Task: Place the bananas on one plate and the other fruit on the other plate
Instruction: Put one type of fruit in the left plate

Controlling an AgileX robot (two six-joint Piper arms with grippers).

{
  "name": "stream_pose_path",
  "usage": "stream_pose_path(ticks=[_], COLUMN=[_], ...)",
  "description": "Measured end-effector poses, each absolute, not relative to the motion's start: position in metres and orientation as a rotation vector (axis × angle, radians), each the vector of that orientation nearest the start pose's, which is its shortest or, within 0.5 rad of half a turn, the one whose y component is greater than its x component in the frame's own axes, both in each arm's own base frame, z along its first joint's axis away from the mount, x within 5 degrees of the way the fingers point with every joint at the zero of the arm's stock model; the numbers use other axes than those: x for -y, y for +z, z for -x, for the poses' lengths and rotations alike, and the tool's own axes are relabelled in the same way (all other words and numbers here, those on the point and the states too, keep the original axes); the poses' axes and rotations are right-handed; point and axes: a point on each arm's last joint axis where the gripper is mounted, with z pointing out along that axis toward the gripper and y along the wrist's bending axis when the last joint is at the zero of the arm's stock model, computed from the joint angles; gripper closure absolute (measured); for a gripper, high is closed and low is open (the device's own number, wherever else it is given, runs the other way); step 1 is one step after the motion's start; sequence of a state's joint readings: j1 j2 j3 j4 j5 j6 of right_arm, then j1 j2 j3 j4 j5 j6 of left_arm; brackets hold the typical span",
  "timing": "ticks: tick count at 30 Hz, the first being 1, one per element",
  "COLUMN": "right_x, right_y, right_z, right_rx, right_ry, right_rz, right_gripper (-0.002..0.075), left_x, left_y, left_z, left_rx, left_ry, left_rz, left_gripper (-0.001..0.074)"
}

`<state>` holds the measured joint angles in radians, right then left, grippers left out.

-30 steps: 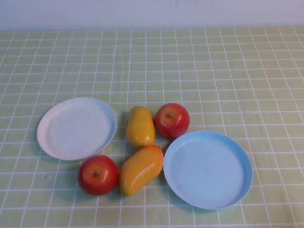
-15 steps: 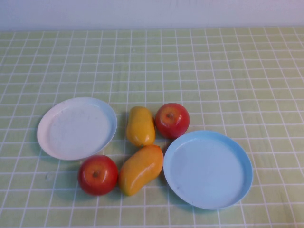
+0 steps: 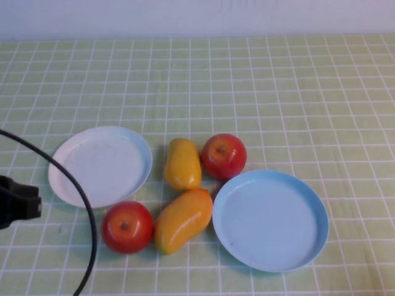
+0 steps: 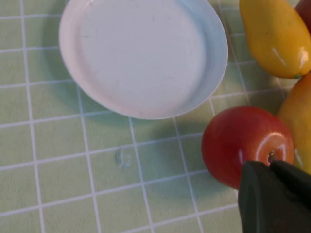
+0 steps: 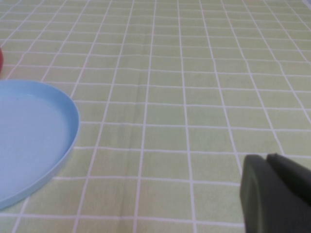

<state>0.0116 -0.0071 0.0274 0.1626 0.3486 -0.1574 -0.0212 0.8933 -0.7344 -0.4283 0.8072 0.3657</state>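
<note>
My left arm had just come into the high view at the near left, where a moment before only the counter showed. The left gripper, fingers together, hung left of the white plate. Nothing was sorted yet: both bananas and the far apple sat between the plates, crowded and touching. I judged open room only far and right of the blue plate, where the right gripper hung, fingers together.
</note>
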Motion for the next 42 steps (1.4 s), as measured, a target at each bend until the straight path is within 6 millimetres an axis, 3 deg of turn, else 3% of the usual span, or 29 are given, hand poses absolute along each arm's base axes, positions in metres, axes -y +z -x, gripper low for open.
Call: stream_pose_path(ticks=[5, 9, 14, 18, 23, 27, 30, 32, 35, 42], right_x=[-0.006, -0.006, -0.006, -0.006, -0.006, -0.006, -0.006, -0.006, -0.006, -0.006], right_y=[0.173, 0.173, 0.173, 0.173, 0.173, 0.173, 0.173, 0.173, 0.173, 0.173], right_z=[-0.053, -0.053, -0.053, -0.053, -0.053, -0.053, -0.053, -0.053, -0.053, -0.053], right_rx=[-1.847, -1.847, -1.847, -1.847, -1.847, -1.847, -1.847, -1.847, -1.847, -1.847], right_ry=[0.056, 0.056, 0.056, 0.056, 0.056, 0.056, 0.056, 0.056, 0.056, 0.056], right_rz=[0.053, 0.053, 0.053, 0.053, 0.053, 0.053, 0.053, 0.053, 0.053, 0.053], right_gripper=[0.0742, 0.0742, 0.0742, 0.0742, 0.0742, 0.0742, 0.0742, 0.0742, 0.0742, 0.0742], left_x=[0.044, 0.072, 0.105, 0.133, 0.148, 0.147, 0.148, 0.151, 0.155, 0.151], left_y=[0.306, 0.297, 0.291, 0.289, 0.287, 0.287, 0.288, 0.288, 0.284, 0.268], left_z=[-0.195, -0.205, -0.202, -0.189, -0.179, -0.180, -0.183, -0.187, -0.194, -0.212], left_rx=[-2.479, -2.559, -2.593, -2.503, -2.392, -2.368, -2.332, -2.283, -2.222, -2.287], left_ry=[-0.362, -0.291, -0.154, -0.128, -0.106, -0.069, -0.059, -0.048, -0.034, -0.012], left_rz=[-0.424, -0.668, -0.989, -1.281, -1.500, -1.524, -1.515, -1.530, -1.575, -1.556], left_gripper=[0.0734, 0.0734, 0.0734, 0.0734, 0.0713, 0.0522, 0.0222, 0.0118, 0.0069, 0.0066])
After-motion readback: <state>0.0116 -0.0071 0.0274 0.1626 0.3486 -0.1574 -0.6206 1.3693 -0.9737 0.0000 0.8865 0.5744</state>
